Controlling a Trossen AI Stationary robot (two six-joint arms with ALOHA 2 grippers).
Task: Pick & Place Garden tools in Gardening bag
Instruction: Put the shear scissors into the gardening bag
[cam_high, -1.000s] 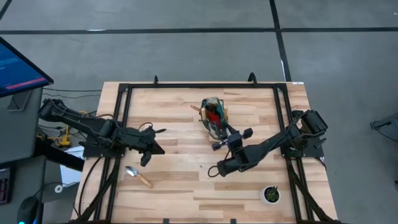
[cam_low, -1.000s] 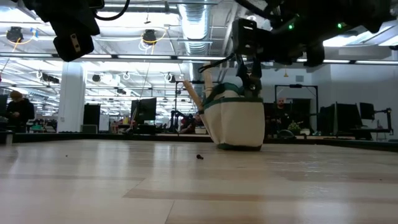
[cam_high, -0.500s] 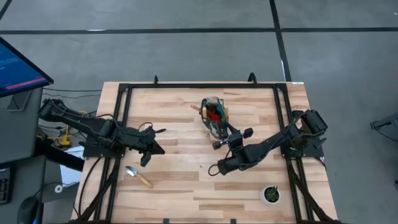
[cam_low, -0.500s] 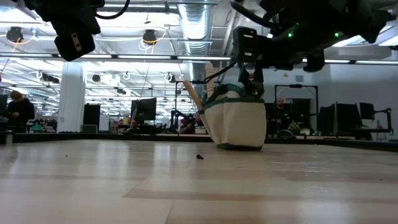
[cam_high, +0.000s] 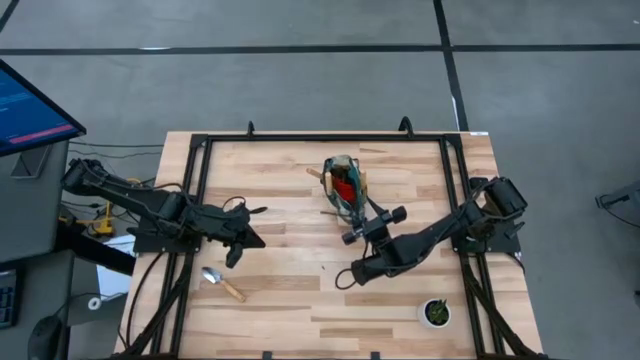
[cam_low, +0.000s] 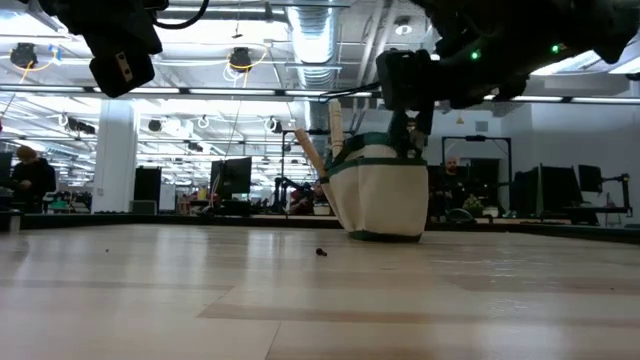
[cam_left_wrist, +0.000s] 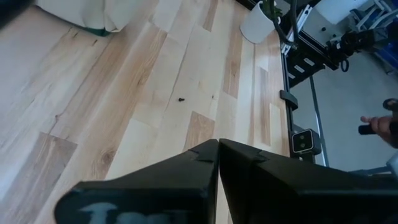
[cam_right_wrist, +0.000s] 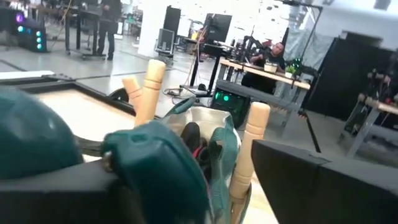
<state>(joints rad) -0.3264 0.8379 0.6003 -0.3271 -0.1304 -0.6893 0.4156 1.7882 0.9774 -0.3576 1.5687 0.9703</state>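
Observation:
The beige gardening bag (cam_high: 343, 172) with green trim stands upright on the table's far middle. Several wooden handles (cam_right_wrist: 252, 146) and a red item (cam_high: 344, 186) stick out of its open top. One more trowel (cam_high: 222, 284) lies flat on the table at the near left. My right gripper (cam_high: 352, 212) is open at the bag's near end, its fingers (cam_right_wrist: 323, 180) on either side of the bag's top. My left gripper (cam_high: 250, 228) hangs shut above the table's left part, holding nothing. My right gripper is open over the bag's near end. The bag's green handle strap (cam_right_wrist: 161, 171) lies close against one finger (cam_right_wrist: 62, 193) in the right wrist view; whether they touch I cannot tell.
A small white pot with a green plant (cam_high: 436, 313) stands at the table's near right corner. A black frame (cam_high: 200, 150) runs around the tabletop. Bare wood lies between the bag and the lone trowel. People and desks show in the room behind the table.
My right gripper has opened above the bag's near end, staying nearly in place. A pale wooden handle now stands upright in the bag's top in the low view.

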